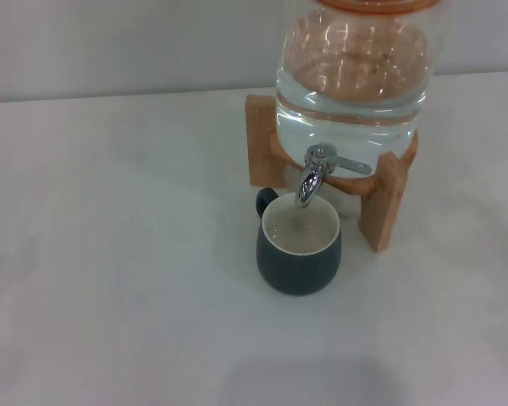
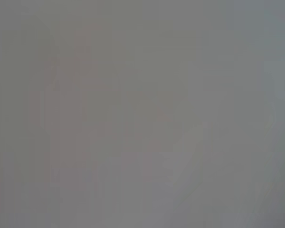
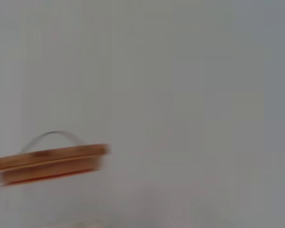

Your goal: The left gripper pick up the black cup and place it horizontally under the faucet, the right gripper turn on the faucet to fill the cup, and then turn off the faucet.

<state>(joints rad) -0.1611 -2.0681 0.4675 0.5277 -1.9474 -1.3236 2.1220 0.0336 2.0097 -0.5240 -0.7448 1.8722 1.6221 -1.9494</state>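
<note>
Black cup stands upright beneath the faucet; no fingers visible.

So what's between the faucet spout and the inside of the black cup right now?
Nothing visible: in the head view, the spout hangs over the cup with only open air between.

Cup sits upright on table, directly below faucet spout, handle toward rear-left. Faucet projects from front of water jar. Jar rests on wooden stand, behind and right of cup. Jar lid shows in right wrist view.
</note>
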